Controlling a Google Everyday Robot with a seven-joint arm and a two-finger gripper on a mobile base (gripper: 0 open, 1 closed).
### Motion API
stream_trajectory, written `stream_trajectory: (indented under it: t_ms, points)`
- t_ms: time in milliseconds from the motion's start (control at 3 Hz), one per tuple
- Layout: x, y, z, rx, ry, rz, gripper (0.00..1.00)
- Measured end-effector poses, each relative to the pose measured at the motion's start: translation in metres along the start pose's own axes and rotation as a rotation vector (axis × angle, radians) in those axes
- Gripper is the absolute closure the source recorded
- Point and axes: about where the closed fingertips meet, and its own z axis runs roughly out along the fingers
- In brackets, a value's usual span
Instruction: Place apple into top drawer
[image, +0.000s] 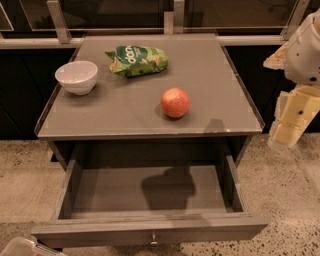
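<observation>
Apple (175, 102), round and orange-red, rests on the grey cabinet top (210, 75), a little right of centre and near the front edge. Below it the top drawer (150, 227) is pulled out wide, its small metal knob (154, 237) at the middle of the front panel. A white bowl (76, 76) stands at the back left, with a green snack bag (137, 60) lying just beside it. My gripper (292, 120) hangs off the cabinet's right side, well apart from the apple, and it is open.
</observation>
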Motion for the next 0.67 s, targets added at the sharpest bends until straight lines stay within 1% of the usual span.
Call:
stream_trajectory:
  t_ms: [333, 667]
  points:
    - [-0.002, -0.002, 0.001, 0.001, -0.001, -0.002, 0.0]
    - [-0.02, -0.018, 0.03, -0.047, 0.015, -0.05, 0.0]
